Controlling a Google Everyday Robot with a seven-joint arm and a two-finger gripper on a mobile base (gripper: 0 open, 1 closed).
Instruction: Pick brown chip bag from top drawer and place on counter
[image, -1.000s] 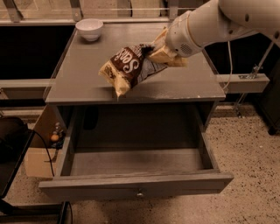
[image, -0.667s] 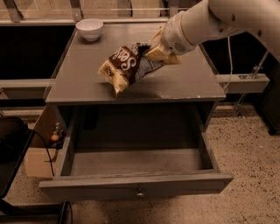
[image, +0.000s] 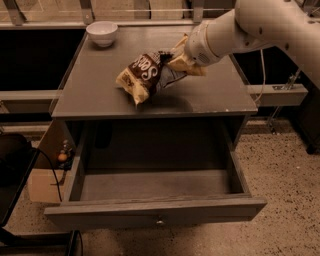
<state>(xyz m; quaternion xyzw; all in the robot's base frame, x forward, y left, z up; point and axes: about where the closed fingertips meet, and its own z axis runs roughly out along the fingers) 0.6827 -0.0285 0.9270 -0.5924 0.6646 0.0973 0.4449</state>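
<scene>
The brown chip bag (image: 143, 75) hangs tilted over the middle of the counter (image: 100, 95). Its lower cream-yellow end is at or just above the surface, and I cannot tell if it touches. My gripper (image: 181, 61) reaches in from the upper right and is shut on the bag's upper right end. The top drawer (image: 155, 212) stands pulled fully open below the counter. Its inside shows nothing in it, and its small round knob (image: 160, 221) faces the front.
A white bowl (image: 102, 33) sits at the counter's back left corner. A cardboard box with cables (image: 47, 175) stands on the floor left of the cabinet. A dark object (image: 12, 170) is at the far left. A shelf rail (image: 277, 90) runs to the right.
My arm has shifted slightly to the left with the bag still held. The bag's lower end stays over about the same spot on the counter. The drawer has not moved.
</scene>
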